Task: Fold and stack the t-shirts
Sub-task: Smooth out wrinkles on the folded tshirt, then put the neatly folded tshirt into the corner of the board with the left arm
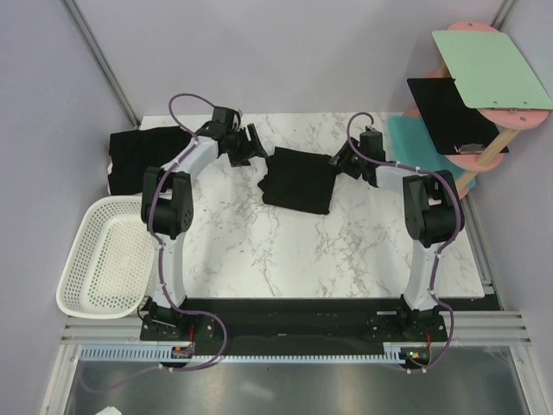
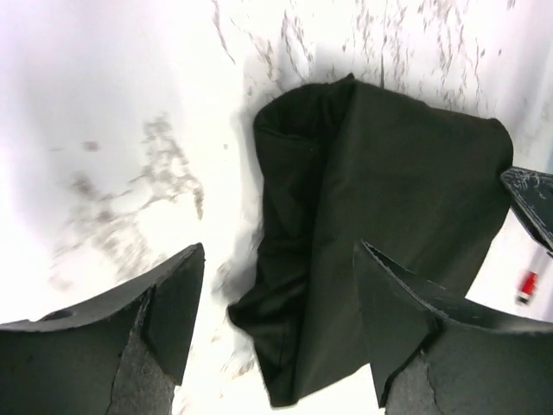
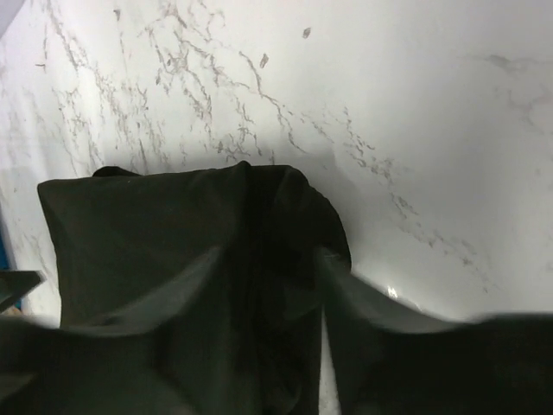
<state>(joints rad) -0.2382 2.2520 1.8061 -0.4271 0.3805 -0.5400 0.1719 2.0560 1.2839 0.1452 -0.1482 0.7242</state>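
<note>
Left gripper (image 2: 276, 316) is wide open and empty, just off the left side of the folded t-shirt (image 1: 298, 180). Right gripper (image 3: 270, 255) is also parted, hovering over the shirt's right side. It's blurred black on black, so I can't tell if it touches the cloth. The shirt lies mid-table toward the far edge, with a loose fold bulging on the side facing the left gripper. Second t-shirt (image 1: 143, 154) is at the far-left corner and appears to hang over the left edge.

Probable next step: back both grippers away, leave this shirt where it lies, and move the left one left to the second t-shirt.

Room: open marble tabletop (image 1: 285, 251) toward the near edge. Laundry basket (image 1: 102, 255) sits off the left edge and a shelf rack (image 1: 488, 143) off the far-right corner, so watch the right elbow.
</note>
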